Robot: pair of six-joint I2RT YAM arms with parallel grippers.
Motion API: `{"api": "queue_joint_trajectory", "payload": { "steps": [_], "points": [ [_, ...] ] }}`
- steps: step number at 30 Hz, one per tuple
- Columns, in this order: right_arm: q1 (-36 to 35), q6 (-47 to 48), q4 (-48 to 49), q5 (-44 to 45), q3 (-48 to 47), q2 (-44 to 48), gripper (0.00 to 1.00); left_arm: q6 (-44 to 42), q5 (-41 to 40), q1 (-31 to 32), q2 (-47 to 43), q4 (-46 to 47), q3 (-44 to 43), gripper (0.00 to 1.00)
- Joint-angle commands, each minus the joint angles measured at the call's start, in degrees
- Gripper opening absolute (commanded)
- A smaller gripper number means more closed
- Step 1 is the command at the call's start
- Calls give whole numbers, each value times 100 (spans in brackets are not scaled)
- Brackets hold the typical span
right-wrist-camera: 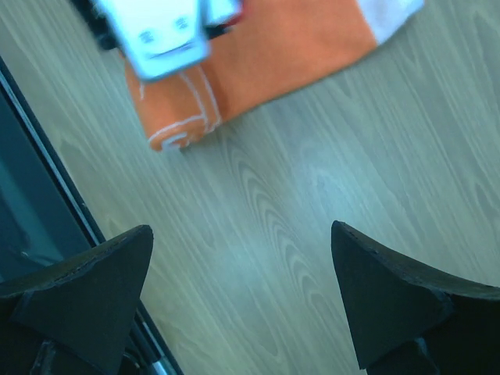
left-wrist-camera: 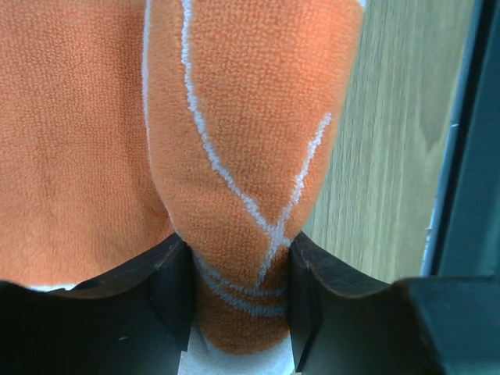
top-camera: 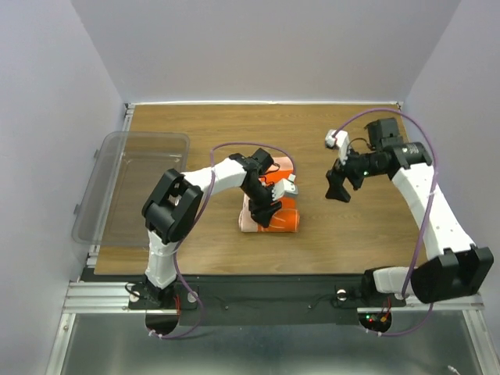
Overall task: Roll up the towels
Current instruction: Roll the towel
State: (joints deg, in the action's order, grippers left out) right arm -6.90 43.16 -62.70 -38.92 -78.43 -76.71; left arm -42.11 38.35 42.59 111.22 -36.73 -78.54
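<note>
L tool (left-wrist-camera: 238, 269) releases towel (left-wrist-camera: 250, 141) fold; wrist cam only.

tub (top-camera: 129, 183): clear plastic, long and shallow, well to the left of the left claw (top-camera: 269, 212), lying over the bench's left edge.
bench (top-camera: 351, 242): brown wood-grain top, spread beneath both claws; its bare grain (right-wrist-camera: 312, 195) shows between the fingers of the right claw (top-camera: 338, 190).
frame (top-camera: 94, 293): aluminium rails along the near edge, nearer than either claw.
walls (top-camera: 266, 47): pale grey, plain, beyond the claws and to both sides of them.
</note>
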Motion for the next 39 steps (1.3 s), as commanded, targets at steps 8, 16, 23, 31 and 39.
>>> {"api": "queue_joint_trajectory", "payload": {
  "steps": [8,16,23,31,39],
  "points": [
    [-2517,-422,1381,2466,1400,658,100,-430,849,-523,1779,-1626,-1294,55],
    [-4056,-835,2946,3847,2007,-63,100,-702,1157,-690,2281,-1960,-1769,57],
    [-4716,-756,4072,4314,2447,-599,100,-773,1175,-699,2563,-2066,-1954,59],
    [-4716,-598,4599,4445,2842,-1083,94,-904,1298,-822,2440,-2084,-1884,60],
    [-4707,-290,4943,4472,3404,-1039,42,-1045,1482,-901,2089,-2250,-1735,63]
  ]
}}
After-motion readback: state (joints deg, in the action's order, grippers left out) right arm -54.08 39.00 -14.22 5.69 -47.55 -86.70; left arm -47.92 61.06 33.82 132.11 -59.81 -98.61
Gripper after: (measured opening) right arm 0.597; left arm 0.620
